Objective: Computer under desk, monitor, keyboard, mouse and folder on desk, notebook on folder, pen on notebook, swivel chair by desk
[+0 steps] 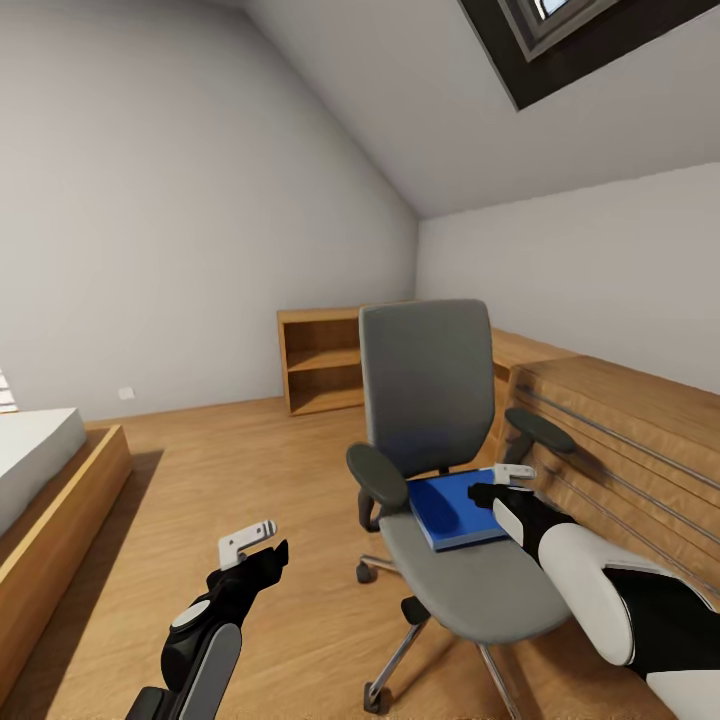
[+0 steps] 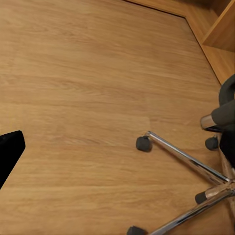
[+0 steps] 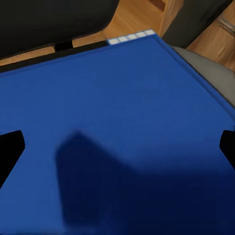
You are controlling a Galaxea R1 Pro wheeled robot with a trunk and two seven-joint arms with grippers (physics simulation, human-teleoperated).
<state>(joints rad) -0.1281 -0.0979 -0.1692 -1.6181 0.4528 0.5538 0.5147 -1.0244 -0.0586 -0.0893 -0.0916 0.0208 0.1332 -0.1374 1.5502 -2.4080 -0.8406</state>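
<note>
Head view first: we see the swivel chair (image 1: 455, 470) standing on the wood floor (image 1: 230, 470) of the bedroom, with the folder (image 1: 455, 510) lying flat on its grey seat toward the back left, and our right gripper (image 1: 497, 485) hanging just over the folder's far right edge, near the right armrest (image 1: 540, 428). Our left gripper (image 1: 262, 540) hovers over bare floor to the left of the chair, holding nothing; from this angle we cannot tell how wide its fingers stand. A low wooden shelf (image 1: 320, 360) sits against the far wall and the bed (image 1: 45, 480) lies at the left. Left wrist view: we look down on floorboards and the chrome chair base (image 2: 196, 171) with its casters, and one dark fingertip (image 2: 9, 149) shows at either edge, so that pincer is spread wide. Right wrist view: the blue folder (image 3: 122, 127) lies just beneath us, with both fingertips (image 3: 10, 147) spread wide at either side and a shadow cast between them, so the pincer is spread and has not yet closed on anything. To do the pickup well, we judge we should move to an edge that overhangs or can be lifted, since a flat folder offers no grip from above, then close on that edge gently and lift slowly so the chair does not roll.
</note>
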